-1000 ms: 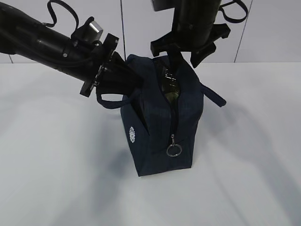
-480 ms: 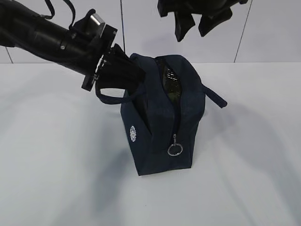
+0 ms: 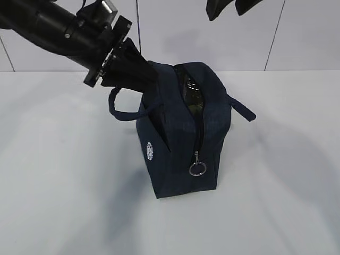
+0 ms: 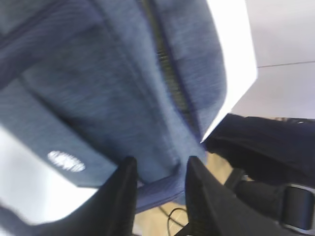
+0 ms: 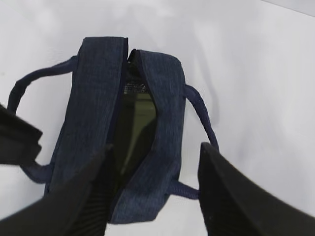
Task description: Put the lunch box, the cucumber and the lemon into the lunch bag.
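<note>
The navy lunch bag (image 3: 180, 143) stands upright mid-table with its top zipper open. A dull green surface (image 5: 138, 123) shows inside; I cannot tell whether it is the lunch box or the cucumber. The lemon is hidden. My left gripper (image 3: 151, 77) is at the bag's upper left edge. In the left wrist view its jaws (image 4: 160, 164) stand apart, with bag cloth (image 4: 98, 73) and a handle strap (image 4: 157, 189) across the gap. My right gripper (image 3: 228, 8) hangs open and empty high above the bag, its jaws (image 5: 155, 150) over the opening.
The bag's metal ring pull (image 3: 197, 169) hangs down the front end. One loop handle (image 3: 114, 109) droops on the left and the other (image 3: 241, 109) sticks out on the right. White table (image 3: 64, 202) surrounds the bag, with a pale wall behind.
My right gripper has risen from the bag's opening to the top of the view. The left arm has lifted a little, its fingers still at the bag's edge.
</note>
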`<state>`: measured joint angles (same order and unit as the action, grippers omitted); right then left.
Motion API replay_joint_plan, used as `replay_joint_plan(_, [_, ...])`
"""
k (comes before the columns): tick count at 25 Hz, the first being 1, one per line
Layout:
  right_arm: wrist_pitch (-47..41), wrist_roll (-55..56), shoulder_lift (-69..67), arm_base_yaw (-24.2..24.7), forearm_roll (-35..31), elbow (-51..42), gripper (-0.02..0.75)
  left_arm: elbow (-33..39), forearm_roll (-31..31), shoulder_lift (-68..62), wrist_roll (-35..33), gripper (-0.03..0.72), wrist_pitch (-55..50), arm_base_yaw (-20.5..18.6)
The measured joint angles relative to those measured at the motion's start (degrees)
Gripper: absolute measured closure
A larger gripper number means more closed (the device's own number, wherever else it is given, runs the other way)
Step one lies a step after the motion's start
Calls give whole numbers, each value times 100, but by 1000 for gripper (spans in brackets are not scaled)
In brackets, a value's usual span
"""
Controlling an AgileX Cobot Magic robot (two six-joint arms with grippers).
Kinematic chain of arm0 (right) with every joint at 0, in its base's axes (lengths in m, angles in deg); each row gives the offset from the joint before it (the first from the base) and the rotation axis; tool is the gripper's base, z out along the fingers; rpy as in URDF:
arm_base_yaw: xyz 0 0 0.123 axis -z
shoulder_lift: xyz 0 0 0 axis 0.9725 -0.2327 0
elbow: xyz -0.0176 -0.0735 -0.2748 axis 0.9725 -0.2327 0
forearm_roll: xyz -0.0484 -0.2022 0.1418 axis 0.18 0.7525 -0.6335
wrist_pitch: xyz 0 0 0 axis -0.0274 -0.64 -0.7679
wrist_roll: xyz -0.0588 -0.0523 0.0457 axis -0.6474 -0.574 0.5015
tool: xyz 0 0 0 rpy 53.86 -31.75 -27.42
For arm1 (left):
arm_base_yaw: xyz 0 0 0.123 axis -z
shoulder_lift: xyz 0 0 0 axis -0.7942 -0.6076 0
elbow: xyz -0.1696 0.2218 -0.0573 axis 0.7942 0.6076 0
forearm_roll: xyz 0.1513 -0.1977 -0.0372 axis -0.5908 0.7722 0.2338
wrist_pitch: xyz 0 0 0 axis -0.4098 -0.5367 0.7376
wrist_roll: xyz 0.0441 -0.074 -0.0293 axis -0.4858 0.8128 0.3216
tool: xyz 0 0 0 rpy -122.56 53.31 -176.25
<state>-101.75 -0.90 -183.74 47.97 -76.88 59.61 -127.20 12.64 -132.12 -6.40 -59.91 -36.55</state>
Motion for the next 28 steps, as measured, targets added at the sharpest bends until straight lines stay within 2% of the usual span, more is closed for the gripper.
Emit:
replay_joint_plan(5, [-11,-75,497,0,20,-601,335,-365,-579,0,444,449,-42,0])
replay_joint_plan(10, [103,-87,1185,0,34,-1438,335,-438,-1054,0,771,449,-99,0])
replay_joint_plan(18, [1770,-94,2471,0,-38,-3536,335,-438,-1789,440,1186,450,-131,0])
replay_joint_plan(24, [3121,-94,3295,0,-186,-5234,335,-438,-1976,831,1400,450,-154,0])
replay_joint_plan(28, [3835,-94,3636,0,-246,-6006,335,-438,-2022,994,1498,451,-167,0])
